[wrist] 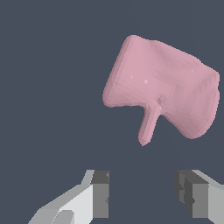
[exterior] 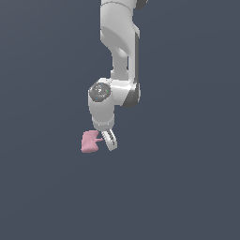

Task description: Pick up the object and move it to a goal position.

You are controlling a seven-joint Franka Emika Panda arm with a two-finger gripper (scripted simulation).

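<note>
Grey pads line the two pale fingers (wrist: 101, 194) at the near edge of the wrist view, and the jaws stand apart with bare dark counter (wrist: 48, 87) showing in the gap between them. Nothing is held. Beyond the fingertips lies the object (wrist: 168, 89), a pale pink, matte, blocky lump, with a short thin stub pointing back toward the gap. The stub's tip stops short of the fingers, so lump and fingers are apart.

From the exterior view, the gripper (exterior: 108, 139) hangs low over the counter (exterior: 187, 187) at the end of the white arm (exterior: 119, 51), which descends from the top of the picture. The object (exterior: 89, 142) sits just beside the gripper, on the exterior view's left, its stub reaching toward the fingers. Whether the stub touches a finger there is too small to tell.
</note>
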